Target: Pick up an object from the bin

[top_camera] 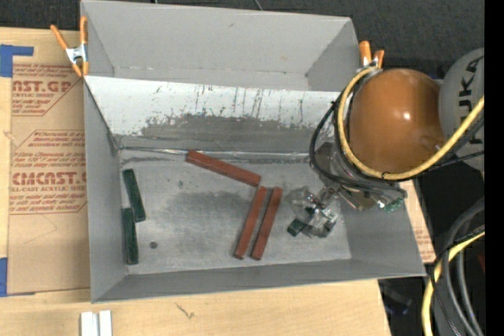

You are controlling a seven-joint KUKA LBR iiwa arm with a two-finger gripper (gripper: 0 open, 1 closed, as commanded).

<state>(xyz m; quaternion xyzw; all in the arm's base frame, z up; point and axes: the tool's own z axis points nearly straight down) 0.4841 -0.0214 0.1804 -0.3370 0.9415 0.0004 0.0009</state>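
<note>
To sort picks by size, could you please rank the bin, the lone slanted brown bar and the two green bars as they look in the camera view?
1. grey bin, by far the largest.
2. lone brown bar.
3. upper green bar and lower green bar: they look alike, so unranked.

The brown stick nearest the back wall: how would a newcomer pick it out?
In the grey bin, look just below the back wall. A brown stick runs left to right there. The other two brown sticks lie side by side, pointing forward.
</note>
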